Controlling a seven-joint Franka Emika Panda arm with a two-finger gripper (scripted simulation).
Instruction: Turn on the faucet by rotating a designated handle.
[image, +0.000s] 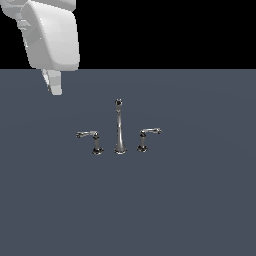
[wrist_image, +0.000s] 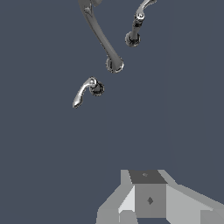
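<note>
The chrome faucet stands in the middle of the floor in the exterior view. Its tall slender spout (image: 119, 127) has a dark round tip. A short lever handle (image: 89, 135) stands on the exterior view's left of it and its twin (image: 150, 132) on the right. My gripper (image: 55, 90) hangs from the white arm, far off to the upper left, touching nothing. Its fingers show no gap and hold nothing. In the wrist view the gripper (wrist_image: 148, 183) is well short of the nearer handle (wrist_image: 84, 92), the spout (wrist_image: 101, 37) and the other handle (wrist_image: 137, 22).
The faucet stands on a flat dark grey-blue floor (image: 200, 200). The white arm link (image: 52, 35) hangs in at the upper left of the exterior view. Nothing else is in view.
</note>
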